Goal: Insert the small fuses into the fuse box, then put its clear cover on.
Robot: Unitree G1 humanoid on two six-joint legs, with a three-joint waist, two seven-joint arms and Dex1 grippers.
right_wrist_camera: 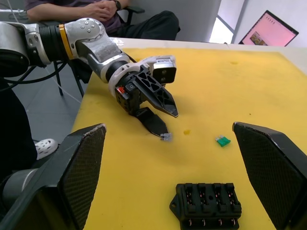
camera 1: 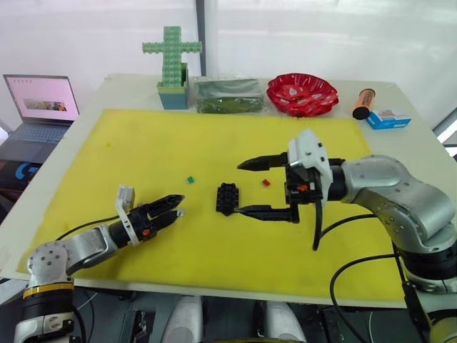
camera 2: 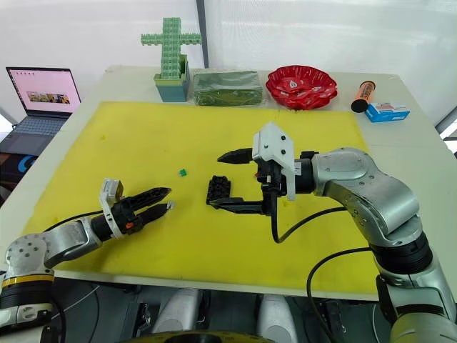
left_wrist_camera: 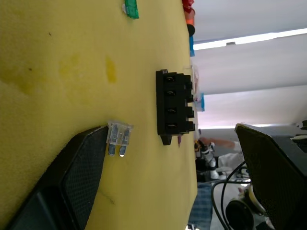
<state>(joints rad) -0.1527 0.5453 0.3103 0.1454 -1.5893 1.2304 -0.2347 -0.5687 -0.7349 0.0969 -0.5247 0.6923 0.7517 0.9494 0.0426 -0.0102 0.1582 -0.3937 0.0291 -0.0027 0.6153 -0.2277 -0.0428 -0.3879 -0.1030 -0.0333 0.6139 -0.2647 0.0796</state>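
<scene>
Clear cover (left_wrist_camera: 194, 76) barely discernible behind fuse box (left_wrist_camera: 175, 106)

Head cameras look down; wrist cameras closely share the fuse box (left_wrist_camera: 175, 106).

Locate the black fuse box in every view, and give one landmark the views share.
Left eye: fuse box mid-mat, between both grippers.
Right eye: same spot.
Left wrist: centre, side facing the camera.
Right wrist: bottom centre.
Shared landmark: green fuse nearby on the yellow mat.

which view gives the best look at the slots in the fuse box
The right wrist view: the fuse box sits low in the frame with its four slots visible from an angle. The left wrist view shows it near the middle, side facing the camera. In the eye views it is a small black block beside the right gripper, slots indistinct.
</scene>
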